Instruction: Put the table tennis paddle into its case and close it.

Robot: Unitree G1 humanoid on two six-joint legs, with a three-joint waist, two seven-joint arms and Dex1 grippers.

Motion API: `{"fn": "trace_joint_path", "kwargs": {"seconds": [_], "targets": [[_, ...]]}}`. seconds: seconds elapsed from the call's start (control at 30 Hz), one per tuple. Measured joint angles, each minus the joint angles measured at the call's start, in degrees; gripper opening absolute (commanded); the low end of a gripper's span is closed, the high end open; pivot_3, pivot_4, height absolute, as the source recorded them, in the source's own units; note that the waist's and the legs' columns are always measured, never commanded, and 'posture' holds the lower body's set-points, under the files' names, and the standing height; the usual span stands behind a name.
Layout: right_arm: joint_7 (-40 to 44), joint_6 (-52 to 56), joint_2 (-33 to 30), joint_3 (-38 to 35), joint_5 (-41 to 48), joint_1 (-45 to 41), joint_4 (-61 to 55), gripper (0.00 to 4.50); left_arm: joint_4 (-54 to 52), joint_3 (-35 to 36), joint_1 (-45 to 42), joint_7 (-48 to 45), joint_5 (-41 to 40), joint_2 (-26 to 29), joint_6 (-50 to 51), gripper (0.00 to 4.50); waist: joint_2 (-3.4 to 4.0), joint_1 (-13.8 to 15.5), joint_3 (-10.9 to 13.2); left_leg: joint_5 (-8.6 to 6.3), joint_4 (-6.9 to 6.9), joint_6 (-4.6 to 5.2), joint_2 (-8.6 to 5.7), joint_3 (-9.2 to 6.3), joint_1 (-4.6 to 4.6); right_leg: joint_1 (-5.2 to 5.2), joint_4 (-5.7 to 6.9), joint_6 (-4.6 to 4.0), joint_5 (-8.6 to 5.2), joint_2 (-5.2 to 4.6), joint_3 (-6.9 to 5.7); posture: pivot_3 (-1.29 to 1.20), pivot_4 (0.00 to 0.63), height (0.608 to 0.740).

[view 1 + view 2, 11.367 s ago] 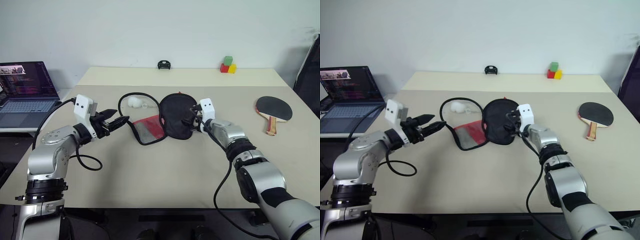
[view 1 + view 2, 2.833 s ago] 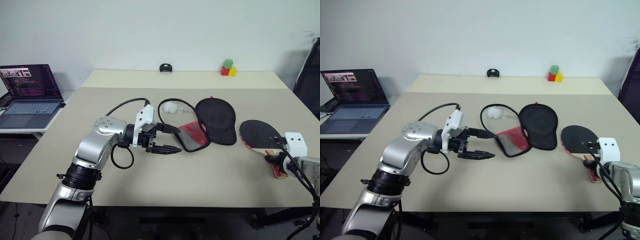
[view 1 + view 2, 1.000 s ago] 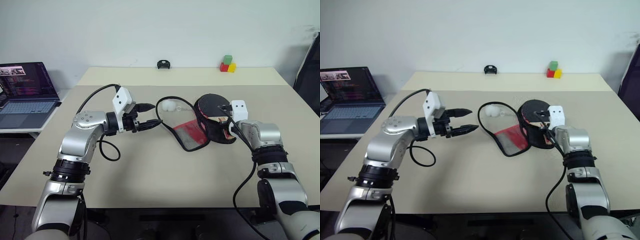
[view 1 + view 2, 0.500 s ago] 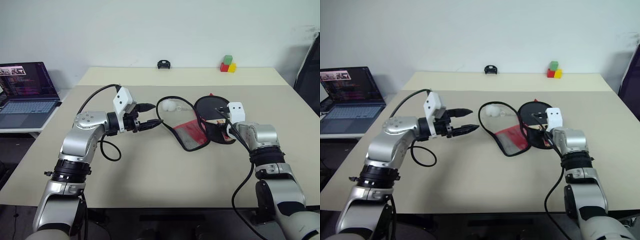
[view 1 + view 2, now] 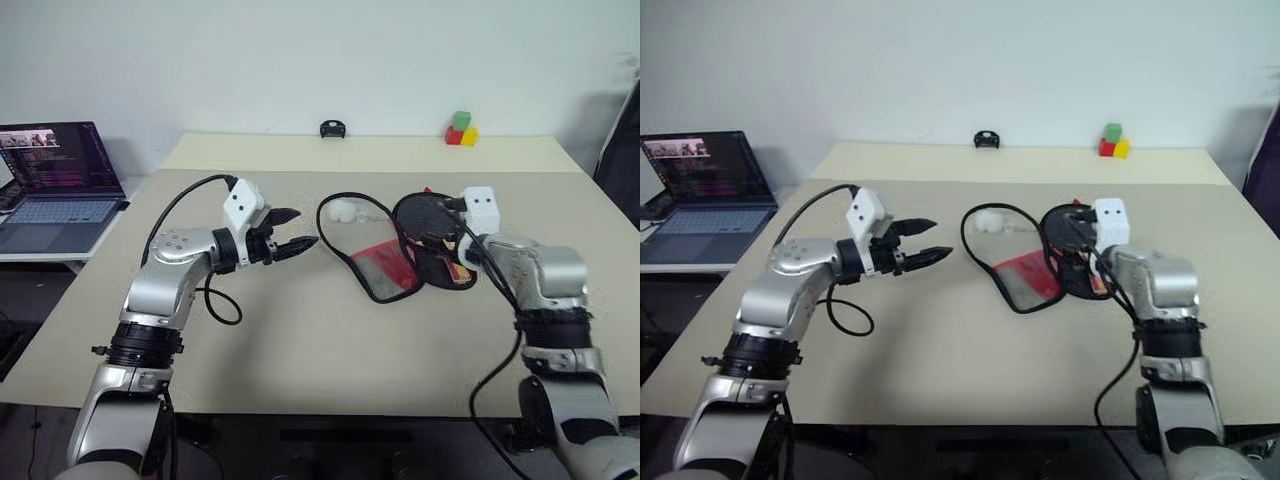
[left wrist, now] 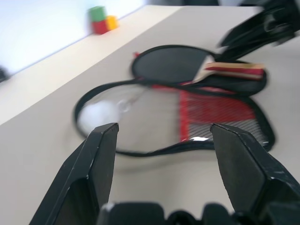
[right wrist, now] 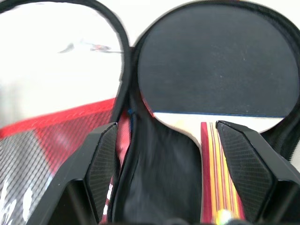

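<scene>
Lying inside the open case (image 7: 154, 187) toward the tabletop's (image 5: 300, 340) right edge, the table tennis paddle (image 7: 218, 65) sits free; my right gripper (image 7: 171, 173) and left gripper (image 6: 164, 154) both gape empty.

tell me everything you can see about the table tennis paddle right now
The table tennis paddle has a round black rubber face and a short light wooden handle striped red. It lies flat, face up, in the black half of the opened case, its blade ringed by the case's zipper edge, its handle pointing toward the right claw. That claw is open, its fingers apart on either side of the handle and not gripping it. The case's red mesh flap lies folded out beside it toward the robot's left.
</scene>
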Motion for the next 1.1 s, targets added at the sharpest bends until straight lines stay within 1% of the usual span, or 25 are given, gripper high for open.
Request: {"fn": "trace_joint_path", "kwargs": {"seconds": [0.03,0.17,0.23,0.37,0.5,0.6,0.83,0.97,1.1], "targets": [[3.18,-0.92,-2.14,0.38,1.2,1.84,-2.26,3.66,1.06,0.23,0.13,0.64,0.44,-0.22,-0.26,3.41,0.0,0.0,0.0,-0.01,0.01,0.01,0.0,0.0,0.0,0.0,0.0,0.0,0.0,0.0,-0.02,0.0,0.15,0.74],[10.89,-5.82,-6.74,0.25,3.59,5.74,-6.27,3.66,5.2,0.55,0.91,1.68,1.82,-0.79,-1.26,3.41,0.0,-0.16,0.0,-0.01,0.03,0.02,0.0,0.02,0.01,0.01,0.04,0.01,0.0,0.01,-0.04,0.0,0.15,0.74],[14.97,-6.46,-9.19,-0.56,5.88,6.08,-6.29,3.66,7.86,0.56,0.8,2.49,2.73,-1.95,-1.96,3.41,0.0,-0.14,0.0,-0.01,0.05,0.02,0.0,0.03,0.02,0.01,0.07,0.01,0.01,0.01,-0.05,0.0,0.15,0.74],[20.17,-8.49,-12.74,-1.35,8.12,6.2,-7.16,3.66,12.54,0.45,0.59,3.65,4.07,-3.86,-3.32,3.41,-0.03,-0.12,0.0,-0.01,0.06,0.03,0.02,-0.01,0.03,0.03,0.06,0.01,0.01,0.0,-0.04,0.0,0.15,0.74],[25.88,-9.25,-17.1,-1.51,10.77,7.81,-7.18,3.66,18.94,0.07,-1.98,5.68,6.68,-6.36,-6.46,3.41,-0.04,0.15,0.0,-0.01,0.08,0.03,-0.01,-0.01,0.02,0.08,0.02,0.01,0.01,-0.03,-0.06,0.0,0.15,0.74],[27.71,-9.26,-18.22,-1.92,12.25,7.84,-7.68,3.66,23.64,-0.84,-4.32,7.33,8.4,-9.05,-8.42,3.41,-0.07,0.23,0.0,-0.01,0.1,0.03,-0.01,-0.03,0.02,0.11,0.01,0.01,0.01,-0.03,-0.07,0.0,0.15,0.74],[27.88,-9.21,-19.04,-3.26,14.31,10.04,-11.2,3.66,35.85,-1.59,-10.01,10.06,10.91,-14.62,-10.98,3.41,-0.09,0.27,0.0,-0.01,0.11,0.02,-0.01,-0.03,0.02,0.1,0.02,0.02,0.01,-0.03,-0.08,0.0,0.15,0.74],[27.78,-9.09,-19.91,-4.47,15.35,11.06,-12.69,3.66,42.03,-1.61,-12.82,11.53,12.15,-16.84,-11.93,3.41,-0.11,0.23,0.01,-0.01,0.11,0.03,-0.01,-0.02,0.02,0.1,0.03,0.02,0.01,-0.03,-0.1,0.0,0.15,0.74],[27.4,-8.99,-20.78,-6.34,16.84,12.0,-13.26,3.66,46.01,-1.6,-15.05,11.81,13.12,-18.12,-13.47,3.41,-0.11,0.24,0.01,-0.01,0.11,0.02,-0.01,-0.01,0.02,0.1,0.03,0.02,0.01,-0.03,-0.1,0.0,0.15,0.74]]}}
